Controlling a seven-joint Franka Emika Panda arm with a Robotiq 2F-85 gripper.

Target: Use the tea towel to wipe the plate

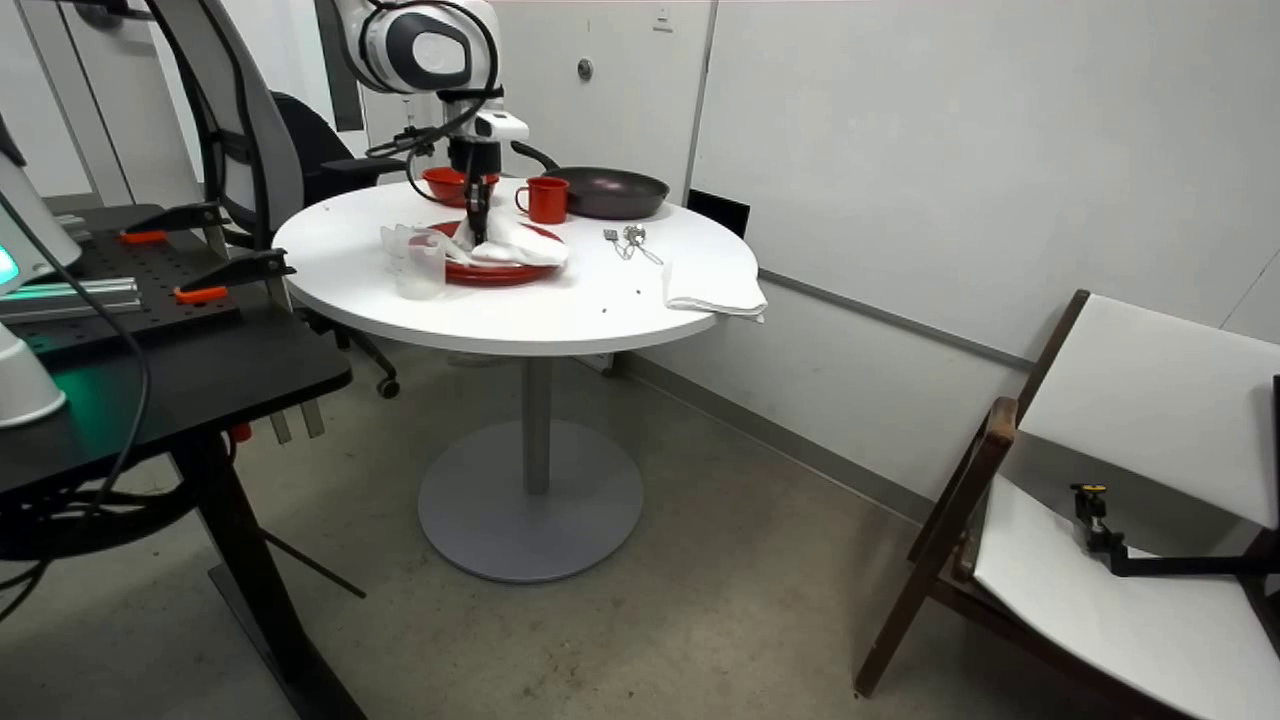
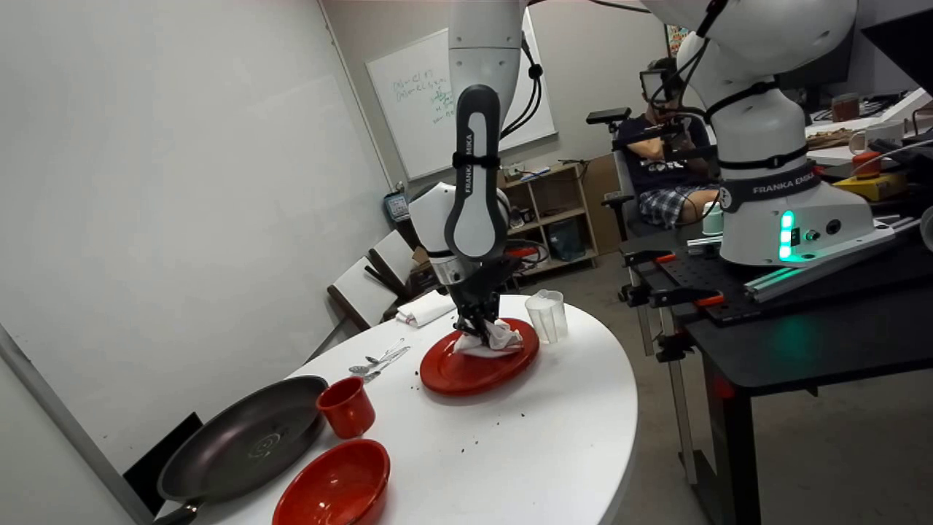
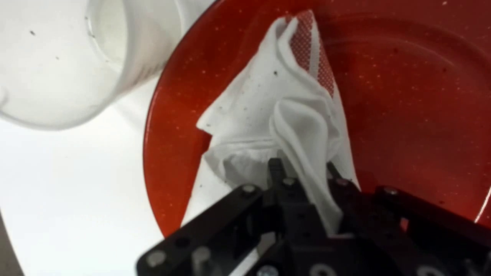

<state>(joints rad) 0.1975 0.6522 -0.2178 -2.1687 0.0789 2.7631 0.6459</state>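
Observation:
The red plate (image 1: 488,278) lies on the round white table, and the wrist view shows dark specks and light dots scattered on the plate (image 3: 414,130). Bunched up on it is the whitish tea towel (image 2: 503,337), whose red-and-white checked edge shows in the wrist view. My gripper (image 3: 304,166) points down over the plate, shut on a raised fold of the tea towel (image 3: 245,107). Loose parts of the cloth spread over the plate's surface around the fingers (image 3: 274,168). In both exterior views the fingertips are down at the cloth and partly hidden by it.
A clear plastic cup (image 2: 547,315) stands right beside the plate. Elsewhere on the table (image 1: 600,310) are a red mug (image 1: 547,200), a red bowl (image 2: 335,485), a black frying pan (image 1: 610,193), some cutlery (image 2: 379,362) and a folded white cloth (image 1: 712,290) at the edge.

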